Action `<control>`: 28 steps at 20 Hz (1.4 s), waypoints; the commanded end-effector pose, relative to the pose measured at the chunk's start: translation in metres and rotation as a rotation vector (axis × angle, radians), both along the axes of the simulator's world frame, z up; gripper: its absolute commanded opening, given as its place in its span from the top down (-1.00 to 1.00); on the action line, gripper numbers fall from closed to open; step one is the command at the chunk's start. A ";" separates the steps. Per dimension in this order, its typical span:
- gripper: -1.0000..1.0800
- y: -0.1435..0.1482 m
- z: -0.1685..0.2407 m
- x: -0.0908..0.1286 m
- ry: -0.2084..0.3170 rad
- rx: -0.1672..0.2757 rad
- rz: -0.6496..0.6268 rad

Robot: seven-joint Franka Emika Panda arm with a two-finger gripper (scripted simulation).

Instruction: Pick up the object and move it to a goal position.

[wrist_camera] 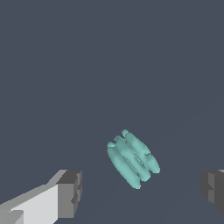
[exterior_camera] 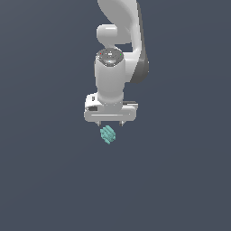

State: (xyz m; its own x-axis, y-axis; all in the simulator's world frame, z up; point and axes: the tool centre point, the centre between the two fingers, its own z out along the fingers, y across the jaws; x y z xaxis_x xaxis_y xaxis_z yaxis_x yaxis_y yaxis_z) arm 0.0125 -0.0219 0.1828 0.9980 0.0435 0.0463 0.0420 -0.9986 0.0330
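Object [exterior_camera: 108,134] just below wide-spread pincer [exterior_camera: 110,123]

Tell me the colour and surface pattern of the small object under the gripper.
Teal object, ridged in parallel rounded lobes; clearest in the wrist view.

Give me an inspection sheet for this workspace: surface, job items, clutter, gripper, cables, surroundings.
Surface: plain dark grey floor, bare apart from the block.
Job's things: teal ridged block, lying tilted; no goal marker seen.
Clutter: nothing seen.
Gripper: gripper open, fingers spread wide to either side of the block, not touching it.
Cables: nothing seen.
Surroundings: white arm above; uniform grey backdrop, nothing else seen.
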 end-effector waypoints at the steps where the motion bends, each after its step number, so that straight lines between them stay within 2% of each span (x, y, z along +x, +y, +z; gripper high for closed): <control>1: -0.92 -0.001 -0.003 -0.001 0.003 -0.001 0.025; 8: -0.92 -0.005 -0.017 -0.005 0.015 -0.002 0.143; 22: -0.92 -0.015 -0.057 -0.017 0.045 0.004 0.487; 28: -0.92 -0.018 -0.070 -0.022 0.052 0.009 0.596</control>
